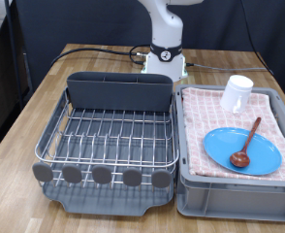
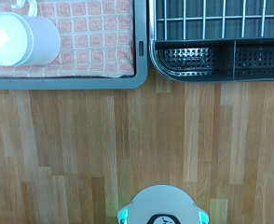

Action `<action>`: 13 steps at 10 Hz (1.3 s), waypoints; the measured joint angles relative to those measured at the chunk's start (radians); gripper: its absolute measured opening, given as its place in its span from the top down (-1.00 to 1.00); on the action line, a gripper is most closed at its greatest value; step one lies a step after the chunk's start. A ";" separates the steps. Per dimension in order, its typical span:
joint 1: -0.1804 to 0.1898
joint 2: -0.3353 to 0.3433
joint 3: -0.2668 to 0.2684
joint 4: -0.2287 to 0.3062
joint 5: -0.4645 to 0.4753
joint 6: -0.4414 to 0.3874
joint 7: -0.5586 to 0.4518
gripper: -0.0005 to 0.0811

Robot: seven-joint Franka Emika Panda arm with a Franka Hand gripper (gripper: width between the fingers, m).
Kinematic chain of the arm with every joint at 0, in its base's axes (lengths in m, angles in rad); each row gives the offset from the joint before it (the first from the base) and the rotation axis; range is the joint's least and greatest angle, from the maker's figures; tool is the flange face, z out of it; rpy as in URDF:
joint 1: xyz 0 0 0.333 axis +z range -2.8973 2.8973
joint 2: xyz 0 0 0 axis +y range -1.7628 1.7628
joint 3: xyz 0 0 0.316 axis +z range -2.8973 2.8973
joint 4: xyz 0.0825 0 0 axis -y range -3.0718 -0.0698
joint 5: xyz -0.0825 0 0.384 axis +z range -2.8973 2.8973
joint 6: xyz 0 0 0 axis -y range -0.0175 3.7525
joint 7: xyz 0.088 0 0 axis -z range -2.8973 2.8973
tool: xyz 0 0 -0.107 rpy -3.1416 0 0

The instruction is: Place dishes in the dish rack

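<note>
The dark grey dish rack point(image 1: 55, 121) with its silver wire grid holds no dishes. Its tall cutlery box point(image 1: 118, 92) stands at the back and a row of round tabs point(image 1: 104, 176) runs along the front. The light-blue plate point(image 1: 254, 160), the wooden spoon point(image 1: 247, 144) resting on it and the white mug point(image 1: 236, 93) lie in the cloth-lined bin. The wrist view looks down from high up on the mug point(image 2: 20, 39) and the cutlery box point(image 2: 221, 58). The gripper shows in neither view.
The grey bin point(image 1: 235, 199) lined with pink checked cloth point(image 2: 95, 37) sits at the rack's side, on the exterior view's right. The robot base point(image 1: 165, 56) stands behind the rack on the wooden table point(image 2: 128, 131); it also shows in the wrist view point(image 2: 163, 207). A black cable point(image 1: 94, 49) runs from the base.
</note>
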 joint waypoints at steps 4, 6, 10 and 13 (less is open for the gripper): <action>0.000 0.082 0.051 0.004 0.041 0.175 0.190 -0.98; -0.002 0.157 0.087 0.037 0.064 0.243 0.360 -0.98; -0.002 0.280 0.129 0.125 0.071 0.275 0.505 -0.98; 0.009 0.285 0.149 0.120 0.043 0.284 0.462 -0.98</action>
